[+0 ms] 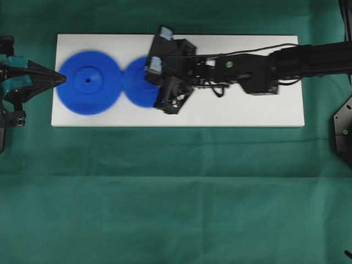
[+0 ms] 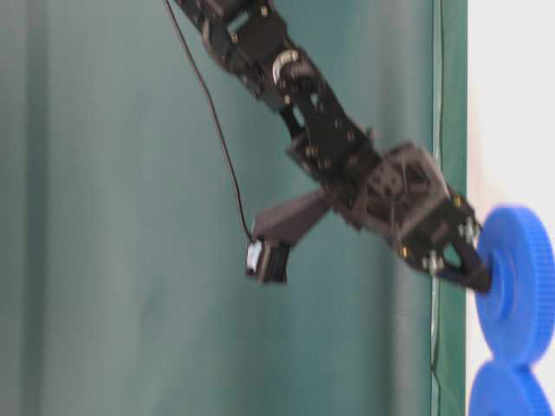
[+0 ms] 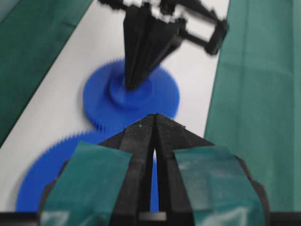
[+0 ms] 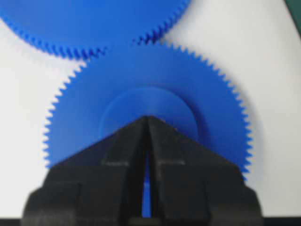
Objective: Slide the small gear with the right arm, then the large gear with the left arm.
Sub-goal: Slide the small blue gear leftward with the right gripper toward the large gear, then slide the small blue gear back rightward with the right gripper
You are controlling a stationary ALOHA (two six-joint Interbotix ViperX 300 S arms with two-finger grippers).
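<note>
The large gear [image 1: 88, 82] lies on the left part of the white board [image 1: 247, 110], its teeth meeting those of the small gear [image 1: 137, 82] to its right. My right gripper [image 1: 148, 81] is shut, and its pointed tip rests on the small gear's raised hub. The right wrist view shows that tip [image 4: 147, 117] on the hub, with the small gear [image 4: 89, 122] around it and the large gear [image 4: 94, 19] beyond. My left gripper [image 1: 61, 78], marked with teal, is shut at the large gear's left rim. Its tip [image 3: 155, 116] hangs over the large gear [image 3: 56, 160], and the small gear [image 3: 160, 96] lies beyond.
Green cloth [image 1: 176, 192] covers the table around the board. A black mount [image 1: 344, 132] sits at the right edge. The board's right half lies under the right arm [image 1: 286, 63]. From table level, the small gear [image 2: 525, 286] and large gear [image 2: 507, 390] lie flat on the board.
</note>
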